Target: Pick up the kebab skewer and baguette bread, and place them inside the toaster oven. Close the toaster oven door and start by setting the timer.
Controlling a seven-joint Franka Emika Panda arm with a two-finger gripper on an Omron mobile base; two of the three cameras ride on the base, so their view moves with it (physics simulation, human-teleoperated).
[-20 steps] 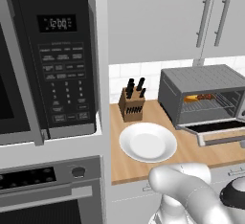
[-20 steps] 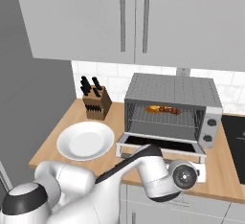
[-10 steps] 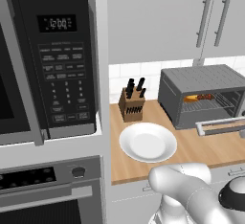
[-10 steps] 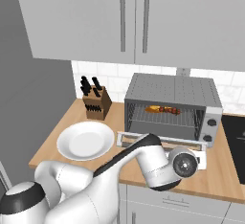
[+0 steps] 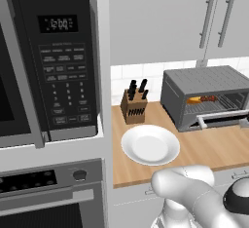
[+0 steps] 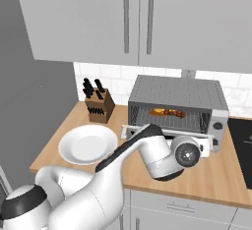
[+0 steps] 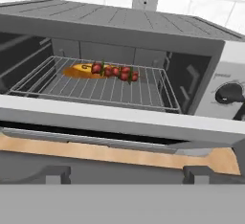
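Inside the grey ribbed-top toaster oven [image 7: 143, 31], toward the counter's [image 6: 216, 175] right back edge: dark red kebab skewer [image 7: 115, 72] and golden-orange baguette [image 7: 79, 70], touching on the wire rack [image 7: 95, 91]. Drop-down door with grey frame [image 7: 119, 117] part-raised, long axis running crosswise just ahead of and above the claw [image 7: 124, 173]. Claw spread wide, holding nothing, seemingly under the door. Probably lifting the door shut next, then the dial [image 7: 228, 93] to the right.
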